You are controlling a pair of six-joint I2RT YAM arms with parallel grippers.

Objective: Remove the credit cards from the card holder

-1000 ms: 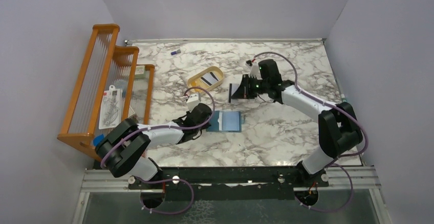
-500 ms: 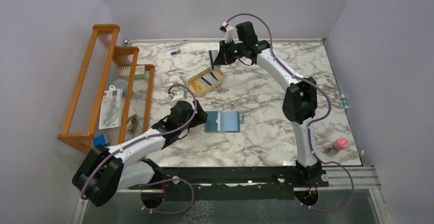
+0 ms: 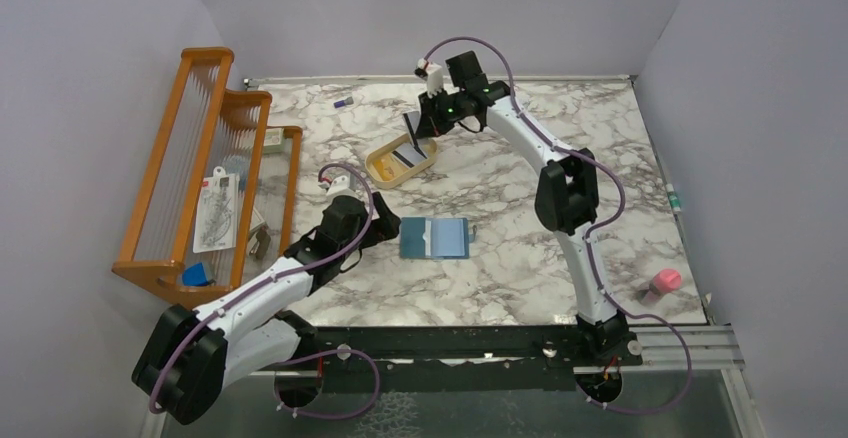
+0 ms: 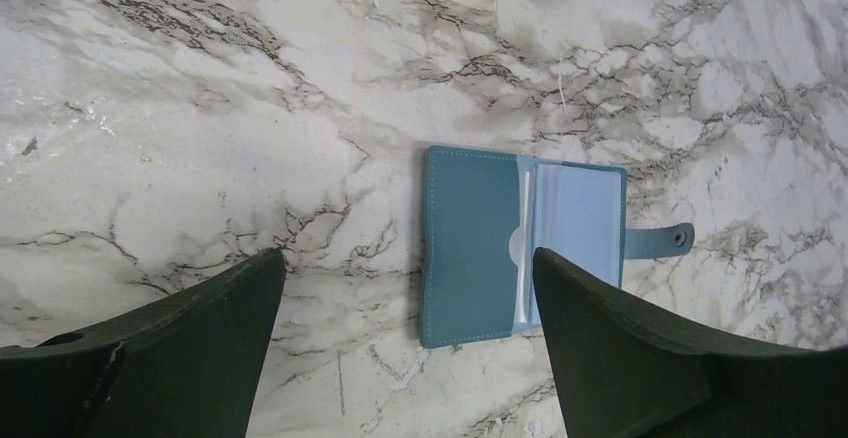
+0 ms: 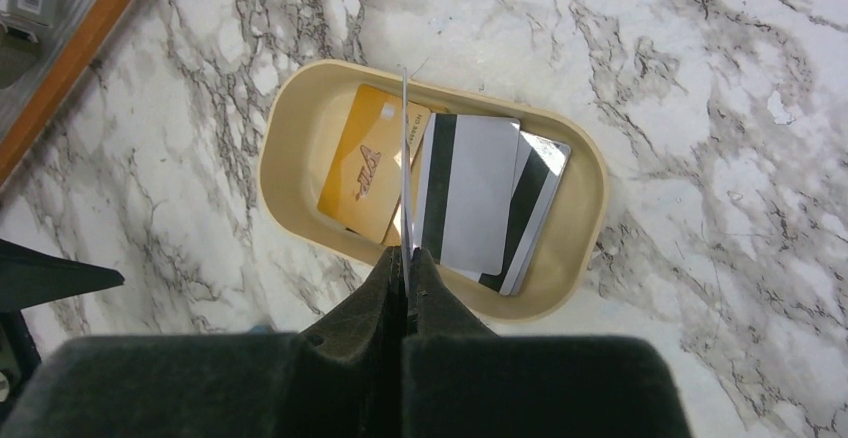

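1. While the right claw (image 5: pixel 404 258) pinches one credit card (image 5: pixel 404 138) edge-on above the tan tray (image 5: pixel 592 198), the card's face cannot be seen.
2. Spread wide, the left claw (image 4: pixel 408 263) hangs over the counter (image 4: pixel 200 108); the card holder (image 4: pixel 500 248) lies open just ahead, untouched.
3. Inside the tray lie a tan card (image 5: pixel 365 173), a white striped card (image 5: pixel 475 193) and others partly covered.

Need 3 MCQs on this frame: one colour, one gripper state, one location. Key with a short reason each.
1. Colour of the card holder: A red; B teal-blue; C black.
2. State of the left gripper: A shut on the card holder; B open, empty; C out of view.
3. The card in the right gripper is: A above the tan tray; B inside the card holder; C under the left gripper.

Key: B, the left wrist view shows a teal-blue cover. B, its fingers are spread and touch nothing. A, the right wrist view shows the card edge-on over the tray.
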